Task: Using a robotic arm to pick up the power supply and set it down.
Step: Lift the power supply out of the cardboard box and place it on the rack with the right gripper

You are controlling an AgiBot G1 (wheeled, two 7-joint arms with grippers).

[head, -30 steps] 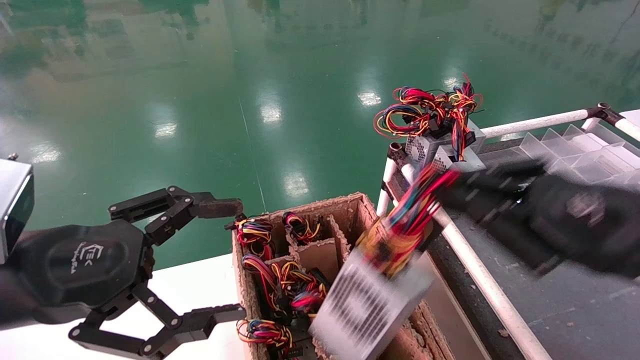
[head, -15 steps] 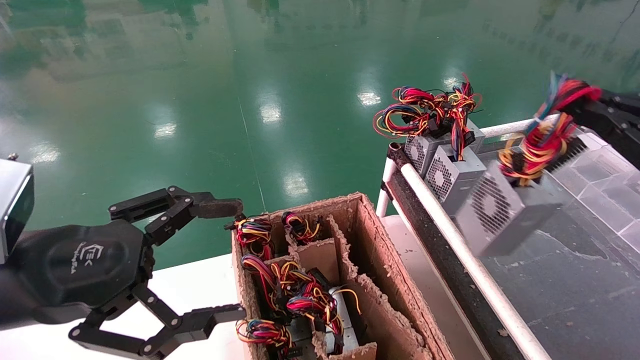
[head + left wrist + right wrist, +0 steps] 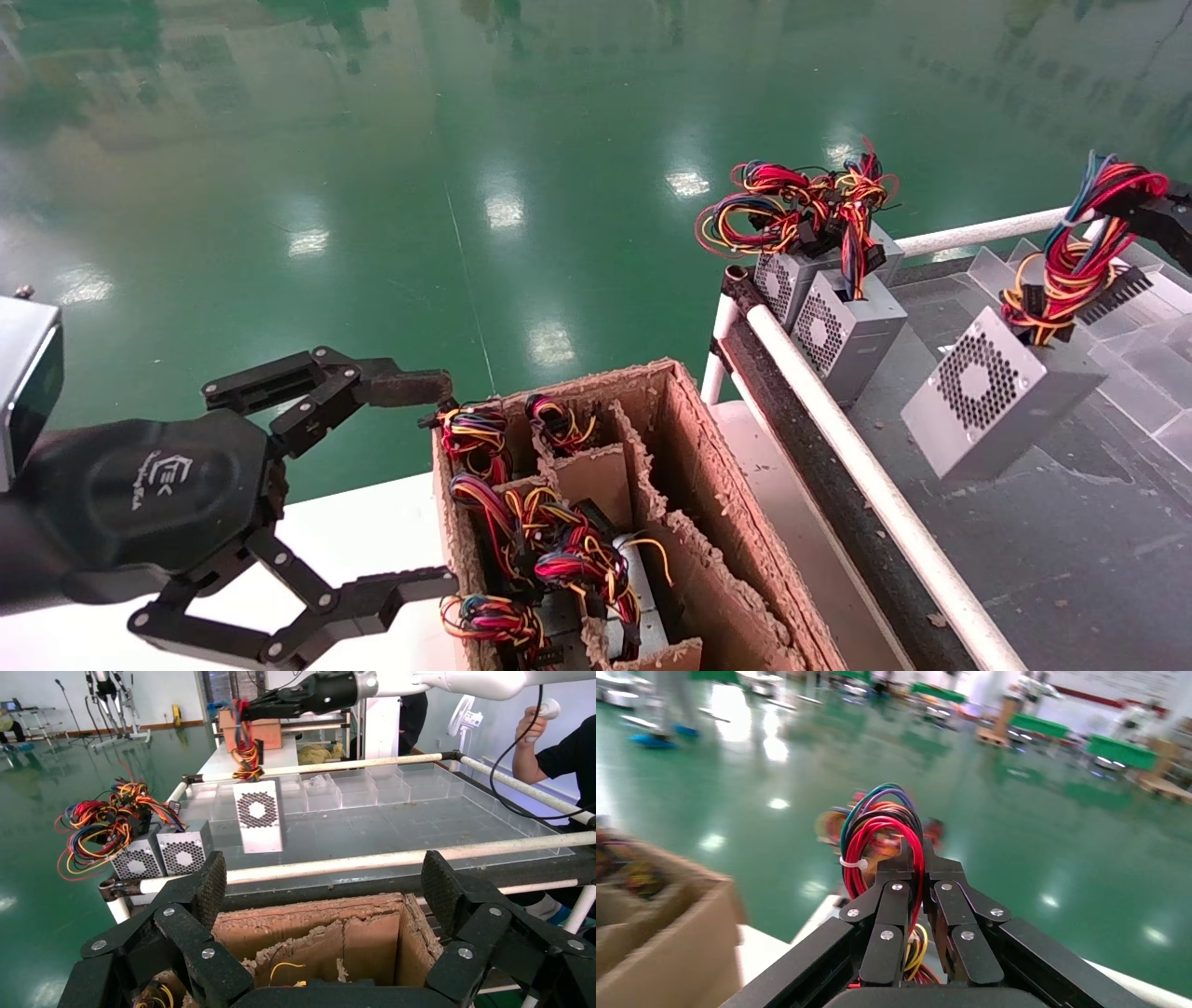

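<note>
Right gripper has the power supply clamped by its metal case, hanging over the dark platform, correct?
Not by the case. The right gripper's fingers are shut on the wire bundle, and the power supply hangs from it, tilted, over the dark platform. The right wrist view shows the grip.

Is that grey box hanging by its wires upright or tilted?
Tilted. The power supply hangs askew from its wire bundle, pinched by the right gripper.
</note>
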